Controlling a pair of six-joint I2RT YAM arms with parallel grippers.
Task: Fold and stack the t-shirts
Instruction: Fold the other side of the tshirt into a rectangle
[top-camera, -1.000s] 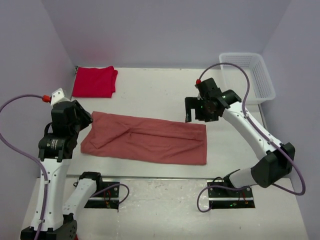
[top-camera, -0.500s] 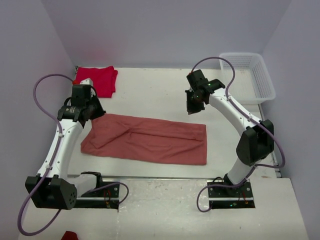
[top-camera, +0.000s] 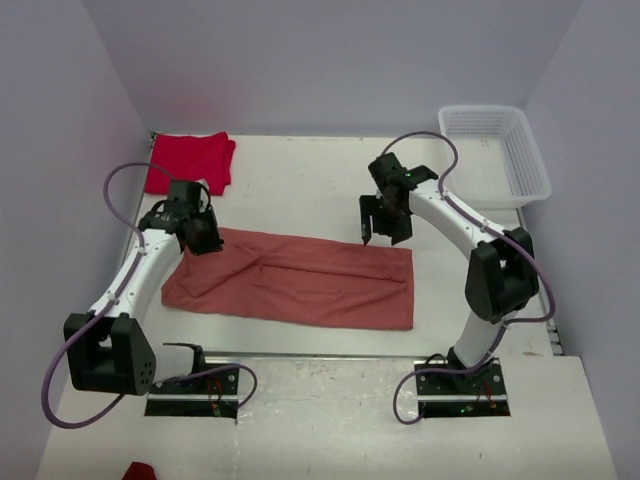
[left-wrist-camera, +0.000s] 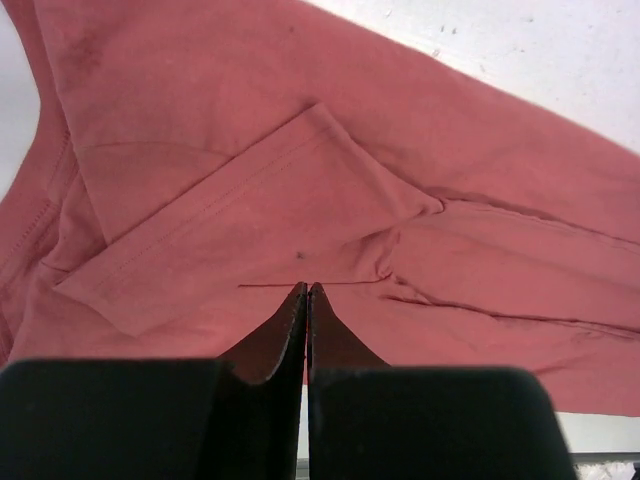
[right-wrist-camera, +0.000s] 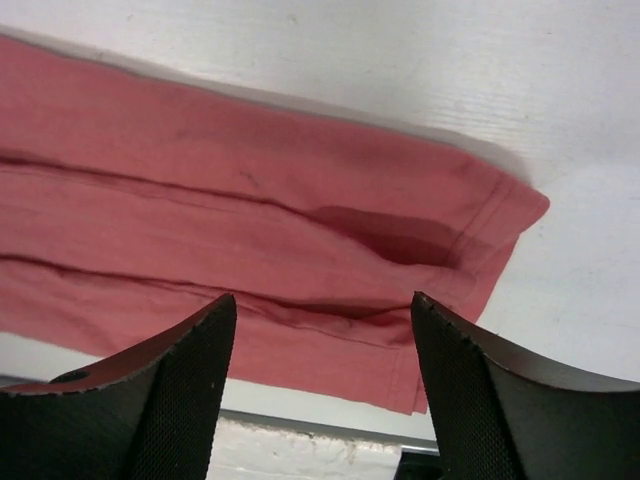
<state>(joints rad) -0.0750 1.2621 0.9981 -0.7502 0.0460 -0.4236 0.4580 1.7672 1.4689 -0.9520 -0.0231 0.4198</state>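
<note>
We see a plain dusty salmon-pink t-shirt (top-camera: 290, 280), with tone-on-tone stitching along its hems and one darker reddish patch near a corner. The second t-shirt (top-camera: 188, 162) is plain bright red. The table (top-camera: 300, 180) is off-white with faint grey specks. The basket (top-camera: 497, 150) is white, patterned with an open mesh. The walls (top-camera: 330, 60) are pale lilac. The left arm (top-camera: 140, 275) and right arm (top-camera: 460, 220) are white with black joints, and the cables (top-camera: 115, 185) are purple. The left gripper (left-wrist-camera: 306, 300) is smooth black. The right gripper (right-wrist-camera: 323, 300) is black with finely dotted pads.
</note>
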